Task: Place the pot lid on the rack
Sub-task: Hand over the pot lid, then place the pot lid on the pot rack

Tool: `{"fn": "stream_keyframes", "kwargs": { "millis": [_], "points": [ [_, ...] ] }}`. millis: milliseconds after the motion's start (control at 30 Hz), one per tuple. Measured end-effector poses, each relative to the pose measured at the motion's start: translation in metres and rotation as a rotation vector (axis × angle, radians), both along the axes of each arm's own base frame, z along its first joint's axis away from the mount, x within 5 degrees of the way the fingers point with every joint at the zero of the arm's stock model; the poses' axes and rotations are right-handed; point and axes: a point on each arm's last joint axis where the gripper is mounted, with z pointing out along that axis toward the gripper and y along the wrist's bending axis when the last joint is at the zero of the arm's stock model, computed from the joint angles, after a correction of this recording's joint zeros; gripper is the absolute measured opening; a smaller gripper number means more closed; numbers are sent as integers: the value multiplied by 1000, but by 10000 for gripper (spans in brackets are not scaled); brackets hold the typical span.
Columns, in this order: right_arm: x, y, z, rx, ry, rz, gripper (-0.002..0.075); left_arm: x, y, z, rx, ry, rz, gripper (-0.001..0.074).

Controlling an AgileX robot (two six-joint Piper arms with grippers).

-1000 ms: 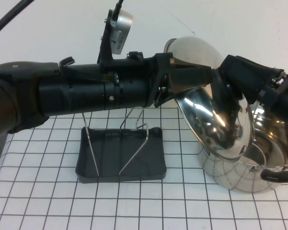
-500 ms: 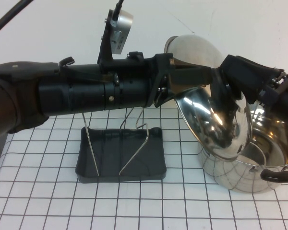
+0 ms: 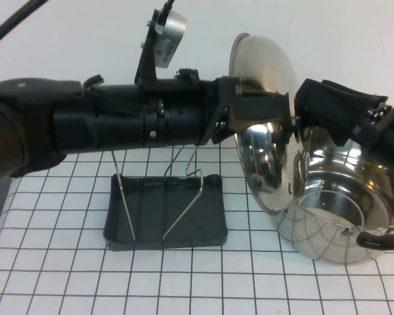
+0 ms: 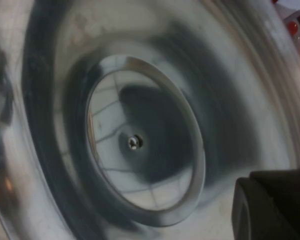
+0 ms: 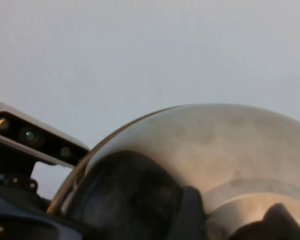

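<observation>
Lid [image 3: 266, 125] stood nearly on edge above the pot [image 3: 345, 210], right gripper [image 3: 302, 121] opening at its knob, left gripper [image 3: 276, 115] clamped on the lid, likely for slotting into the rack [image 3: 165, 213].

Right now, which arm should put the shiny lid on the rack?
Left, probably: the left claw is at the pot lid and its arm stretches above the rack. The right claw sits farther off, over the pot.
</observation>
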Motion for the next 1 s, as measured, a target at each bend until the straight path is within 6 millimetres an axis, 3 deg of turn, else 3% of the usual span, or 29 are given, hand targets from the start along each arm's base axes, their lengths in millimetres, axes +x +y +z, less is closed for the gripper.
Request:
{"fn": "stream_keyframes", "kwargs": {
  "millis": [233,467,700,1000],
  "points": [
    [-1,0,2,16,-15,8,571,3,-1,18,-9,-62,1,57],
    [0,-1,2,26,-13,-1,573,1,0,21,8,-84,-1,57],
    [-6,-2,13,10,-72,-4,573,-17,11,26,204,-175,-14,57],
    [-33,-5,39,-153,-286,66,573,-38,38,36,486,-247,89,57]
  ]
}}
